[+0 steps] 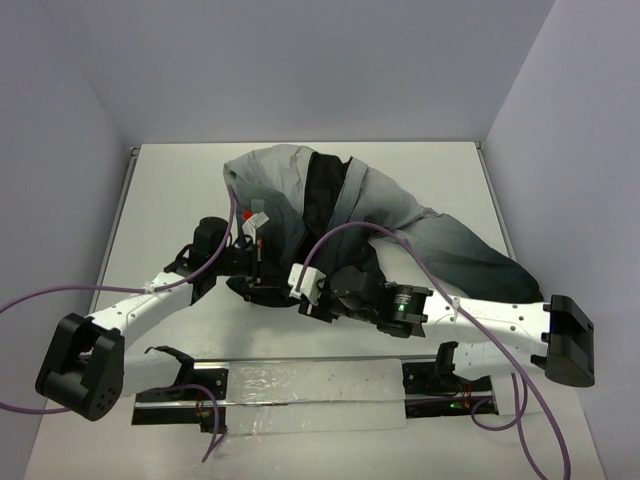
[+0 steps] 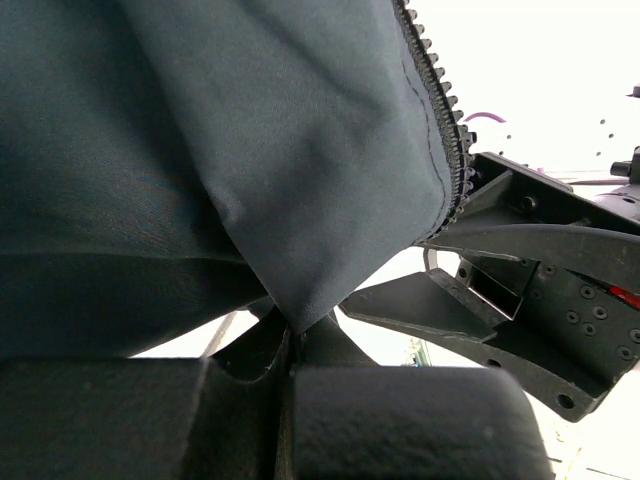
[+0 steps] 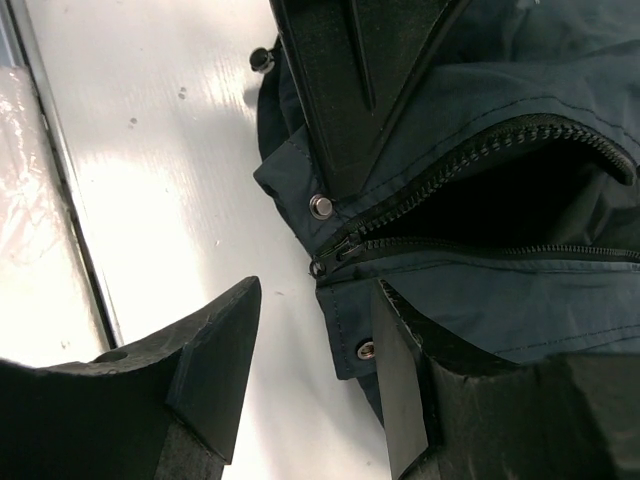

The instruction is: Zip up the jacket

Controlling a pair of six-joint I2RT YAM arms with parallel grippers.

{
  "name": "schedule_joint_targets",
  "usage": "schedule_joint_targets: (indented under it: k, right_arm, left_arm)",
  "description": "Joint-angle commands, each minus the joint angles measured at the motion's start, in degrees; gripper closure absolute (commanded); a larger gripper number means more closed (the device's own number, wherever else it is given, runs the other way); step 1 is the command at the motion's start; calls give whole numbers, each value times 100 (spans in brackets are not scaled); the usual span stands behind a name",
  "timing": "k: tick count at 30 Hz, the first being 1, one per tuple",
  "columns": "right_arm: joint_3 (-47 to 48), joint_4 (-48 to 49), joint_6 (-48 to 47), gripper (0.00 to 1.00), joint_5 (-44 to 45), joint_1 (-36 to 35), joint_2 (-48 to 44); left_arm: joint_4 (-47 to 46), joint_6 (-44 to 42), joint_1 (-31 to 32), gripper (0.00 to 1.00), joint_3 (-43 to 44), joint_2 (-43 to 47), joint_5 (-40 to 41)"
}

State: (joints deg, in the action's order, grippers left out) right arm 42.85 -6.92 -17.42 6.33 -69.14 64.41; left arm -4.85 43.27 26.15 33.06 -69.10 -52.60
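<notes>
The jacket (image 1: 400, 215) lies crumpled on the table, light grey at the back fading to dark charcoal, its black lining (image 1: 325, 205) showing. My left gripper (image 1: 258, 272) is shut on the jacket's bottom hem, and dark cloth (image 2: 290, 200) is pinched between its jaws beside the zipper teeth (image 2: 440, 130). My right gripper (image 3: 315, 350) is open at the bottom hem. The zipper slider (image 3: 335, 255) sits at the joined bottom of the zipper, just beyond the fingertips. Two snaps (image 3: 321, 206) flank it.
A clear plastic sheet (image 1: 315, 385) lies over the rail at the near edge between the arm bases. Purple cables (image 1: 350, 232) loop over the jacket from both wrists. White walls enclose the table on three sides.
</notes>
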Motion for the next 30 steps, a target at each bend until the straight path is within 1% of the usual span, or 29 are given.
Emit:
schedule_joint_targets:
  k: [1, 11, 21, 26, 30]
  right_arm:
    - [303, 217, -140, 46, 210, -55, 159]
    - [319, 446, -112, 53, 431, -64, 243]
    - [373, 495, -42, 64, 538, -62, 328]
    - [432, 470, -42, 71, 553, -58, 377]
    - [470, 429, -45, 82, 580, -55, 414]
  left_arm:
    - [46, -56, -14, 100, 262, 107, -242]
    - [20, -38, -14, 100, 245, 125, -251]
    - [19, -49, -14, 100, 258, 107, -275]
    - [31, -65, -14, 100, 271, 104, -283]
    - [40, -89, -14, 100, 271, 99, -286]
